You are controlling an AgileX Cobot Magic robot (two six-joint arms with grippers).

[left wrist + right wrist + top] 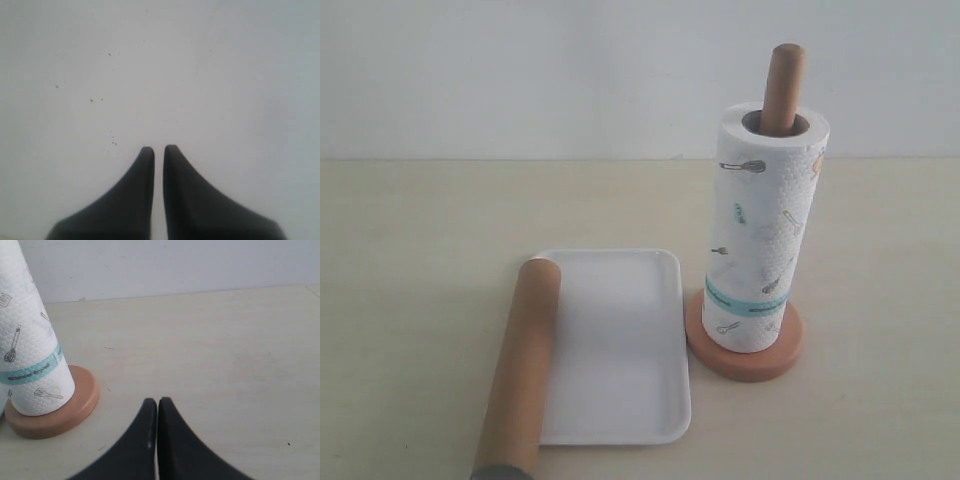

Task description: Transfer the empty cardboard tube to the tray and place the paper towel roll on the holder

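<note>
Now the paper towel roll (pixel 765 230) stands on the holder (pixel 745 358), with the post coming out at the top. The empty cardboard tube (pixel 525 360) lies along the left rim of the tray (pixel 620 340) on the tabletop (pixel 880 300). The left end effector (pixel 158 148) and the right end effector (pixel 157 401) are both closed and hold nothing.

Exterior feed bright, even, diffuse. I see only faint soft shadows beside holder (pixel 760 366) base and cardboard tube (pixel 525 360). Tray (pixel 620 350) washed out, rim barely readable. Left wrist feed hazy, pale, dark specks; left gripper (pixel 158 150) near-black, edges blurred. Right wrist feed sharper; right gripper (pixel 157 402) featureless dark silhouette.
</note>
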